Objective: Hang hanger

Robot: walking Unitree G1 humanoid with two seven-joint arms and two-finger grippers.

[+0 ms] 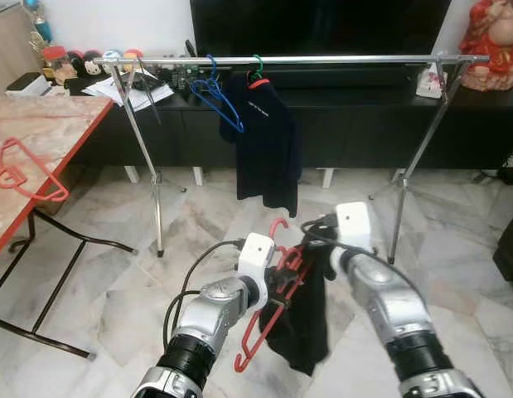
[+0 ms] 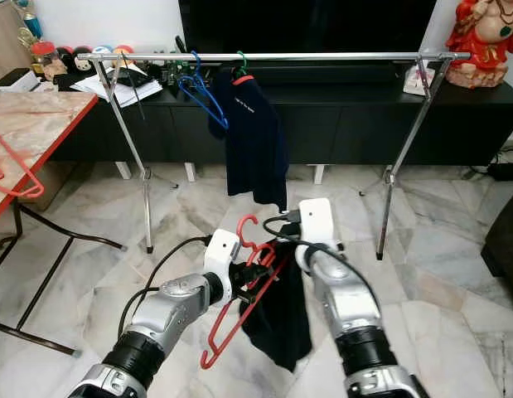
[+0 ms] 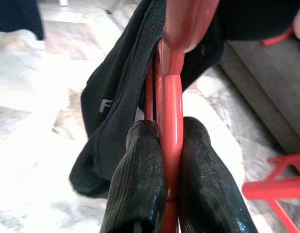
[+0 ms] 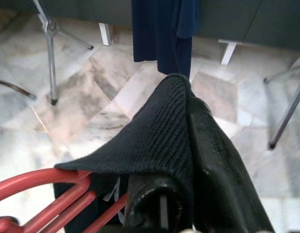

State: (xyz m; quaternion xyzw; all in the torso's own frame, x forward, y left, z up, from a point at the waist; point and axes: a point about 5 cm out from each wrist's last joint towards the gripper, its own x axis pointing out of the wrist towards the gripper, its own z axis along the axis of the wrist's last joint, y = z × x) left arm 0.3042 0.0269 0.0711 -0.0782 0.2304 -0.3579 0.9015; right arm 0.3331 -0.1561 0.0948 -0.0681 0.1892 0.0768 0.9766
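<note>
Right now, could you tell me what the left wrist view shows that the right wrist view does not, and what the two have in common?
Left wrist view alone: the left claw shut on the bar of the red hanger, whose hook rises just ahead of the fingers.

Right wrist view alone: the right claw pinching a fold of the black garment, with the hanging navy shirt and the rack leg beyond.

Both: the red hanger, the black garment draped on it, and the marble floor below.
</note>
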